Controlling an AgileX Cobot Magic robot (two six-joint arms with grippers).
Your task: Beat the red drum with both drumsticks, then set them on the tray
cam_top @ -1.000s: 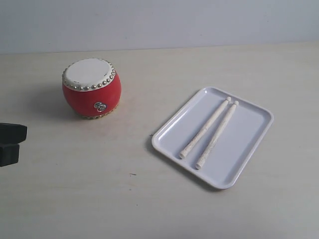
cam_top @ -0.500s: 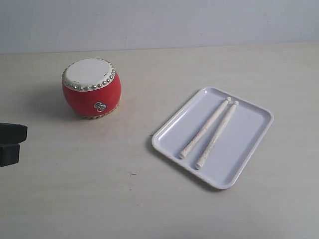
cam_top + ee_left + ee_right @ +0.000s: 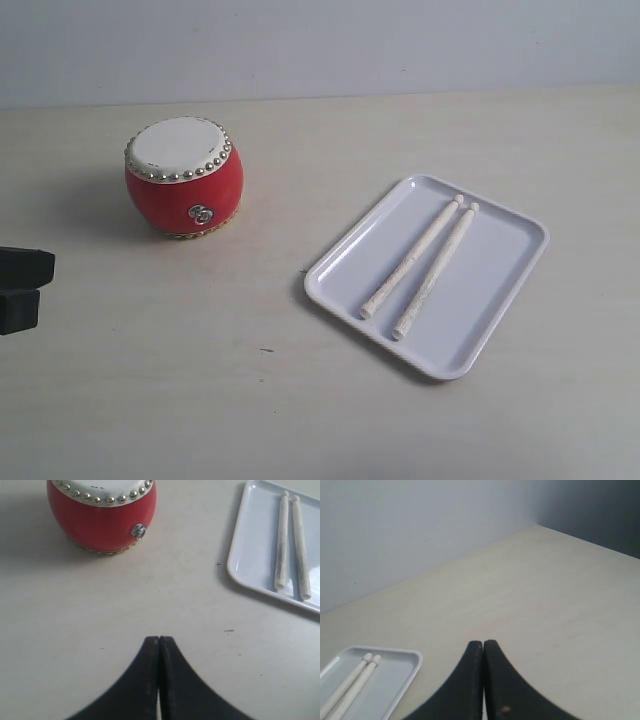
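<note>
Holding steady against a second back: no shift in red drum (image 3: pixel 184 178), drumsticks (image 3: pixel 420 268), tray (image 3: pixel 500 290) or the dark left gripper (image 3: pixel 159 642) at the left edge. Reads as a pause, before any pickup or after the last put-down; impossible to judge which. Sticks side by side inside the tray, right of centre, rounded tips toward the far side. Drum upright at far left, well apart from the tray. Left gripper pressed together on nothing, nearer than the drum. Right gripper (image 3: pixel 483 645) likewise closed on nothing, out of the exterior view. Drum's top cut off in left wrist view; most of the tray cropped in right wrist view.
</note>
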